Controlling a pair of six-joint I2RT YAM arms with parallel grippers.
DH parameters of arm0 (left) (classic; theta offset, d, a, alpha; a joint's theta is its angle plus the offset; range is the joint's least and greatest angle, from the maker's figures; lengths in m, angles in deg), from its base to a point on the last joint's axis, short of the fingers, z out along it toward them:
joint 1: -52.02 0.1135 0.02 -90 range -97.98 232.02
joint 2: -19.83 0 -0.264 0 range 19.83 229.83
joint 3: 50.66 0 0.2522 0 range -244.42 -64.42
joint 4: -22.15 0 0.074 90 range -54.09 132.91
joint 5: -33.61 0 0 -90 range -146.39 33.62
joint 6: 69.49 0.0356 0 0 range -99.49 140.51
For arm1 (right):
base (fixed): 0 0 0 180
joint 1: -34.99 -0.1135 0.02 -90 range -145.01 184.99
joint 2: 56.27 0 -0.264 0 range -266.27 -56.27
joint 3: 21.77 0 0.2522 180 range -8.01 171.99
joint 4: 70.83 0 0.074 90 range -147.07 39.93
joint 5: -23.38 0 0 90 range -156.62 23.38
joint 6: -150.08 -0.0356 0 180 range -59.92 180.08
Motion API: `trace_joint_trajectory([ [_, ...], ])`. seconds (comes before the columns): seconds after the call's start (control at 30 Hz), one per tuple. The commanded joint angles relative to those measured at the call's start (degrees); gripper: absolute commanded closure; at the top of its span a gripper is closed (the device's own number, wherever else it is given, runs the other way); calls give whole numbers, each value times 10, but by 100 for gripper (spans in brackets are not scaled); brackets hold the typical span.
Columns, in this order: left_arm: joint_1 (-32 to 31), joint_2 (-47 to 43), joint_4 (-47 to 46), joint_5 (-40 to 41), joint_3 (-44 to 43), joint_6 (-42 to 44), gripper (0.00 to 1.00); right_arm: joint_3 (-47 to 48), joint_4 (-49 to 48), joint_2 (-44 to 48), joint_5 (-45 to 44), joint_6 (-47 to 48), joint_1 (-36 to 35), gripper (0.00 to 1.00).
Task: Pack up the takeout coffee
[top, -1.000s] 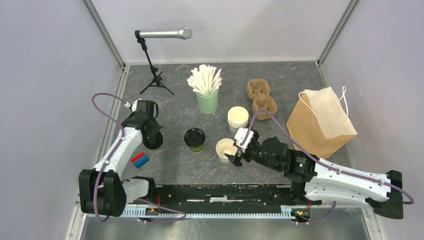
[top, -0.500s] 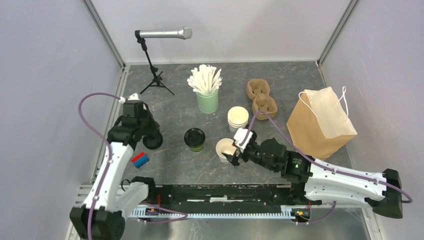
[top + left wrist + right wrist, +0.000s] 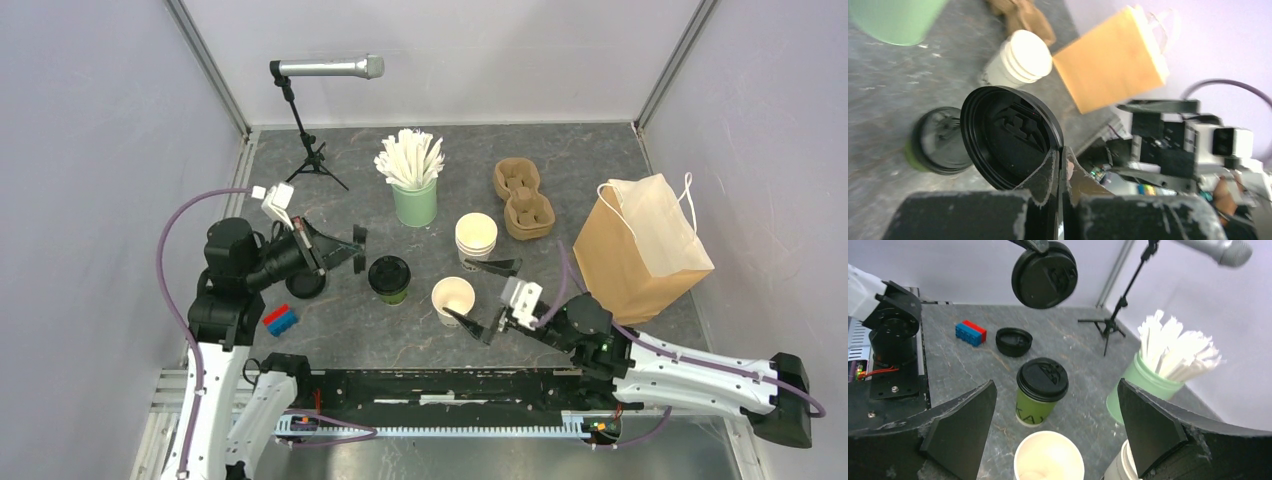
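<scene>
At the far left the left gripper (image 3: 348, 249) is raised above the table (image 3: 600, 160), its fingers pressed together on the rim of a black lid (image 3: 1007, 136). The lid hangs on edge in the air, up and to the left of the olive-green cup (image 3: 389, 281). Below that arm a red and blue block (image 3: 281, 319) lies on the table, and just beyond it a second black lid (image 3: 306, 285) lies loose. A microphone (image 3: 330, 68) on a small tripod stands at the back left. The olive-green cup stands upright near the middle with its own black lid on. Behind it is a mint-green cup (image 3: 414, 203) full of white sticks (image 3: 410, 158). Just right of the olive-green cup stands a white cup (image 3: 453, 298), upright and lidless, with a stack of cream cups (image 3: 476, 237) behind it. The right gripper (image 3: 482, 295) hovers just right of the white cup, jaws spread wide and holding nothing. Farther right, cardboard cup carriers (image 3: 523, 195) lie at the back and a brown paper bag (image 3: 640, 250) stands upright near the right wall
</scene>
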Motion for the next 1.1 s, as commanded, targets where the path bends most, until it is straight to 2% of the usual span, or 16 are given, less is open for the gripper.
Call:
trace_joint_trajectory([
  [0.0,0,-46,-142,-179,54,-116,98,-71,-186,29,96,90,-4,2],
  [0.07,0,-64,-168,-189,78,-141,98,-78,-215,22,117,109,-4,2],
  [0.2,-6,-65,-224,-233,120,-189,98,-36,-185,-20,156,136,-3,2],
  [0.3,-21,-55,-228,-239,122,-190,98,-20,-175,-49,155,153,-4,2],
  [0.6,-133,-11,-272,-201,132,-205,98,-2,-144,-98,117,180,-4,2],
  [0.77,-173,4,-309,-184,127,-229,98,0,-145,-100,109,186,-4,14],
  [0.83,-183,6,-317,-177,126,-240,98,-2,-149,-100,107,191,-4,16],
  [0.97,-195,-1,-317,-159,128,-253,98,-8,-170,-103,97,196,-5,15],
  [1.07,-198,-5,-320,-149,131,-262,98,-16,-197,-106,104,195,-6,10],
])
